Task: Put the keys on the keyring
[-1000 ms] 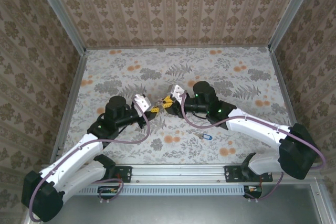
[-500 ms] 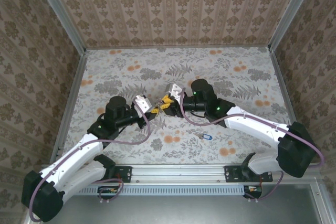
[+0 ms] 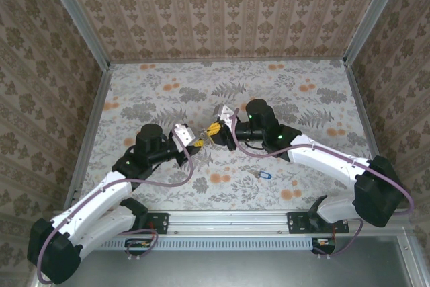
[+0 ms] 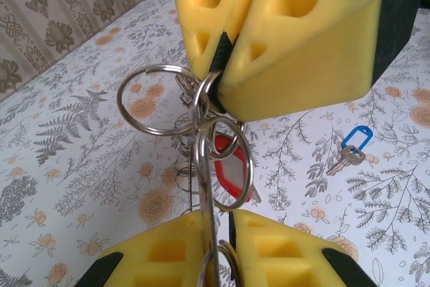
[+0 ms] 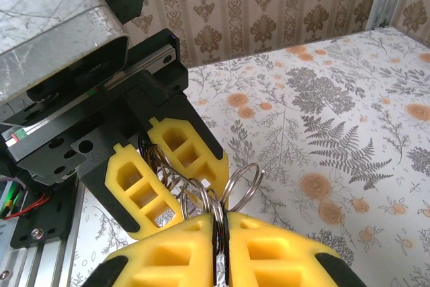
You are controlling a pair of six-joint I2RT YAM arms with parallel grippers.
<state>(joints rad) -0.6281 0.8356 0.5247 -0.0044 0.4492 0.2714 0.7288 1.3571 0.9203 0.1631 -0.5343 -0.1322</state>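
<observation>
Left wrist: red key behind keyring

Yellow foam backed with black on the left gripper and on the right gripper alike. Silvery steel for the keyring, with the glossy red key among its loops. Bright blue head and pale metal blade on the blue key. White table printed with grey ferns, grey leaves and small orange blossoms. Beige wall striped with brown damask motifs. White shells and black joints on the left arm and the right arm, each trailing a purple cable.
</observation>
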